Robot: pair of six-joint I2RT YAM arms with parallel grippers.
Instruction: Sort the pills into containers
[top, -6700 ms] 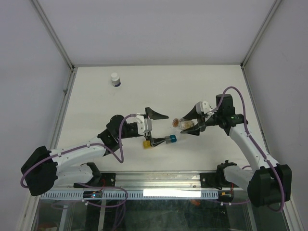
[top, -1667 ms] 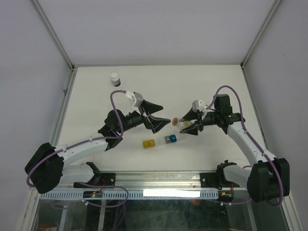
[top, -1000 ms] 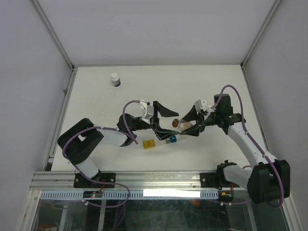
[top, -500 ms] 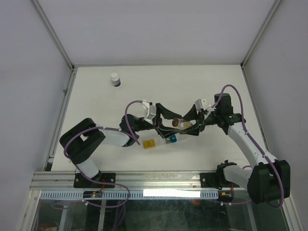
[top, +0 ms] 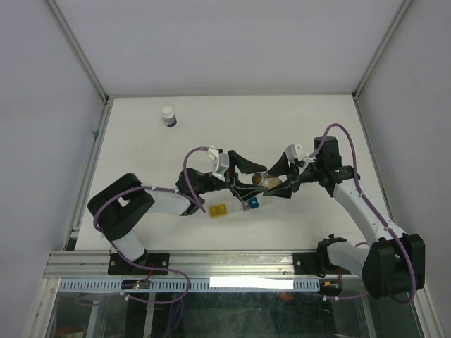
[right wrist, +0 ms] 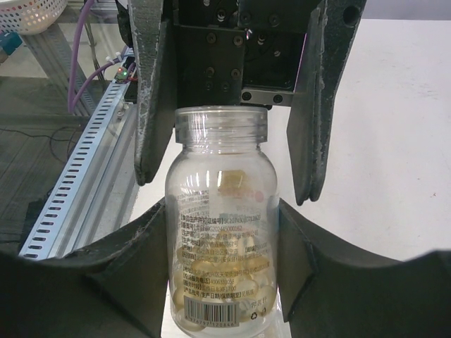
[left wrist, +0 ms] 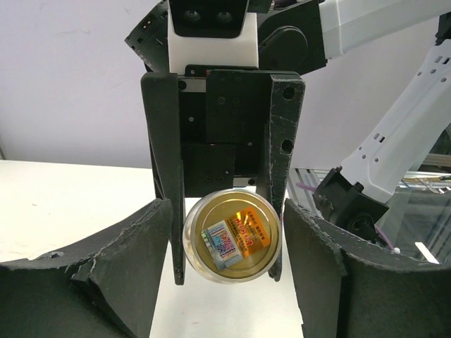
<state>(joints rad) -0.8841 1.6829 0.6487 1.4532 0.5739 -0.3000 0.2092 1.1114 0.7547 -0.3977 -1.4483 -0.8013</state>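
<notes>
Right gripper (top: 277,180) is clamped on the clear vial (right wrist: 222,232) and holds it on its side above the table (top: 141,148). Its mouth faces the left gripper (top: 245,176), whose fingers are spread wide on either side without touching. Containers (top: 232,208) lie in a strip just below, yellow on the left, blue on the right. Pills (right wrist: 248,269) sit inside the vial.

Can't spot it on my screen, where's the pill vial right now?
The vial is mid-table in the top view, held sideways in the right claw, mouth toward the open left claw, just beyond the pillbox strip.
</notes>
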